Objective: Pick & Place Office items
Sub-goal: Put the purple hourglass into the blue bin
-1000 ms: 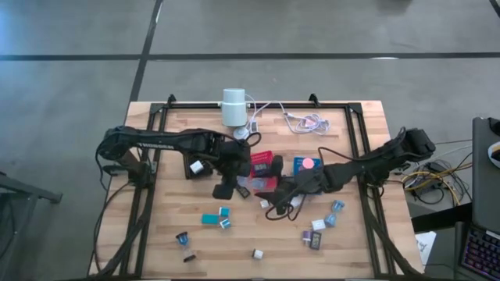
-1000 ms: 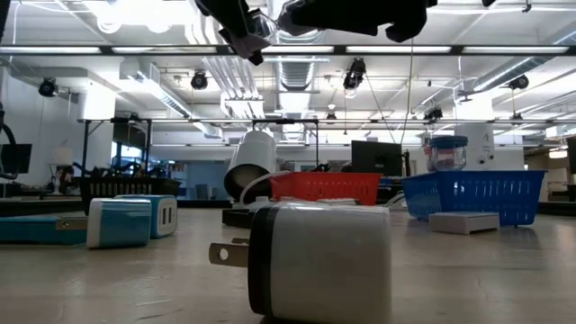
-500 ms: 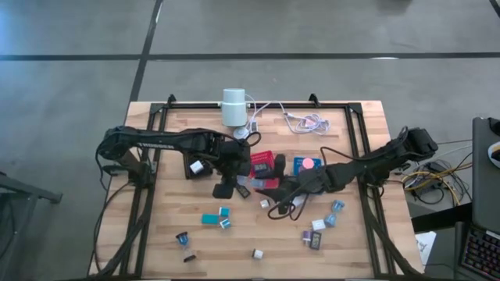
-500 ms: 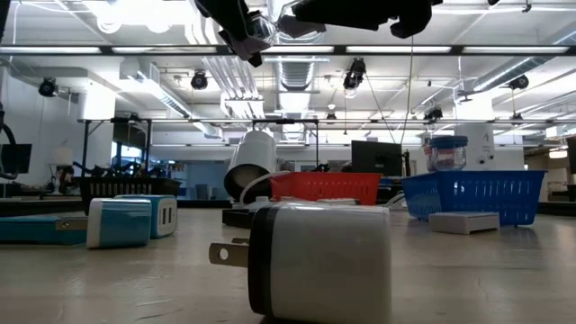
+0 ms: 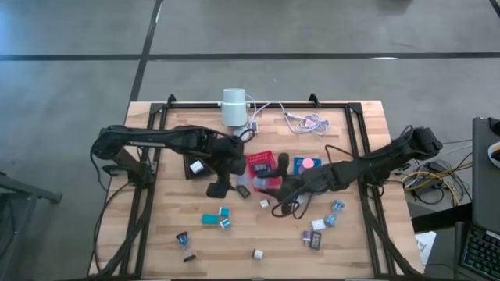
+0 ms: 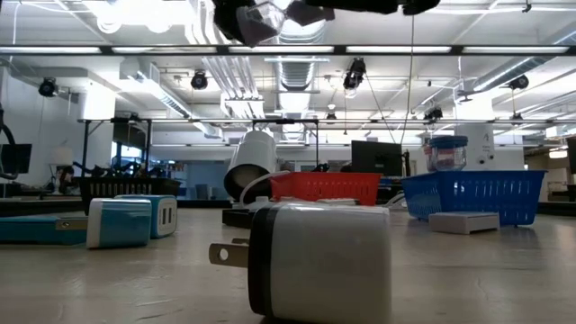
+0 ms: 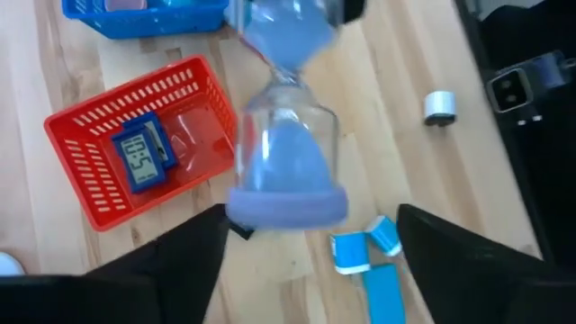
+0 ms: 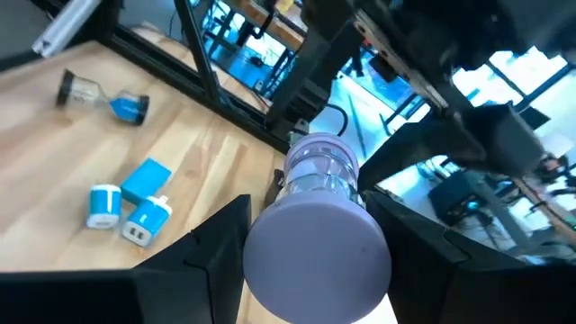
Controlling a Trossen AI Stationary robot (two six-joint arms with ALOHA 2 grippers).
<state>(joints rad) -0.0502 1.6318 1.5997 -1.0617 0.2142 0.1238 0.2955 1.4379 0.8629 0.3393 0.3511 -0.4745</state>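
Hourglass (image 7: 286,153) is up off the table, mid-table, over the wood just near of the red tray (image 7: 81,180). Lilac caps, blue sand, but it's smeared in the left wrist view, and its top cap is cut off by the pic's edge.

Left gripper (image 7: 310,216): fingers spread wide, clear gap on the right side of the glass, no contact.

Right gripper (image 8: 315,216) is clamped on it, a finger on each side. The lilac cap faces the cam and hides part of the body (sand not visible from here).

Low view is not much help. The white charger (image 6: 319,261) fills the foreground and both grippers are clipped by the top edge.

Writing: the small clock (image 7: 142,160) in the red tray shows digits, too blurred to read for sure. Blue tray (image 7: 135,18) is half out of shot. Teal chargers (image 7: 364,250) lie on the wood nearby, no legible labels. A second hourglass (image 8: 99,94) lies on its side, further left.
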